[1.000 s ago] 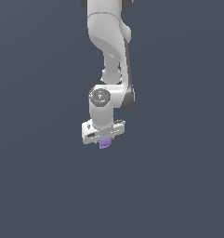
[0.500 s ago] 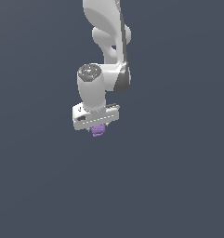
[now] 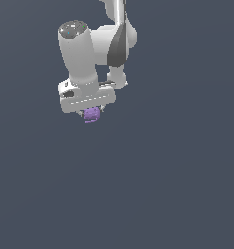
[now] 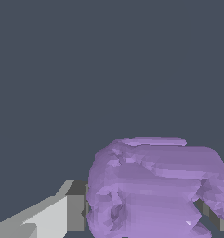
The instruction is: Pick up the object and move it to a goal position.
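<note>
One relation governs what comes next: the object (image 3: pixel 91 114) sits directly beneath the gripper (image 3: pixel 91 111), tucked up against the underside of the white hand, with no offset to either side that we can make out. In the exterior view we see the purple lump poking out just below the hand's flat bar, toward the exterior view's left of the frame and high up, with only plain dark ground all around it and nothing touching it from below. In the wrist view the object (image 4: pixel 153 188) fills much of the picture close to the camera, and a grey finger (image 4: pixel 75 211) stands right against one flank of it while a sliver of another shows at the opposite flank.

We judge from this that the jaws are clamped on the object, one finger on each side, and that it hangs carried in the air rather than resting on anything. The lump looks roundish and knobbly, slightly wider than tall in the wrist view, so we cannot name a clear long axis; its broader span seems to run across between the fingers.

Since the pick looks done, we take the remaining step to be the carry to the goal. No goal marker shows in either view, so we cannot say which way it lies from the hand. With a small, lumpy load, we would expect the grip to hold best if the move stays smooth.
</note>
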Tool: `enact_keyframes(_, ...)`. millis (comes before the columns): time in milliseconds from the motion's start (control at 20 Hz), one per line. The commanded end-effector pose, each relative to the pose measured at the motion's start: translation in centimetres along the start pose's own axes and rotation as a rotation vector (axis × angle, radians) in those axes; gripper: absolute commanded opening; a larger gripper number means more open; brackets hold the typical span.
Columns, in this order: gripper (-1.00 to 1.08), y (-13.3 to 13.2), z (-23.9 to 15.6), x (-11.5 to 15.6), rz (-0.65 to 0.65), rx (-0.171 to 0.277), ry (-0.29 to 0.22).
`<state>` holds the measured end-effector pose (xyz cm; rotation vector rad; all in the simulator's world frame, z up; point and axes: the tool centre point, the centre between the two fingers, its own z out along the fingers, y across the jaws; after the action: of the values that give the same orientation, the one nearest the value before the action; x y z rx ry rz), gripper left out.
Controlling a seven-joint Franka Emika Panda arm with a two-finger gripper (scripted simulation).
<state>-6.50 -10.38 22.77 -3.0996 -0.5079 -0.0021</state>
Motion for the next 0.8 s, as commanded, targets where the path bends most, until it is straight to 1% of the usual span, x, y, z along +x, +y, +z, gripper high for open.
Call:
enact_keyframes(0,-1.0,0.6,-2.4,-1.2,0.0,0.001,0.0)
enact_keyframes(400,-1.0,2.1,-8.2,-4.0,0.0,0.001,0.0)
enact_keyframes(750,-1.0,2.8,-10.5,-5.0,0.0,0.0,-0.001)
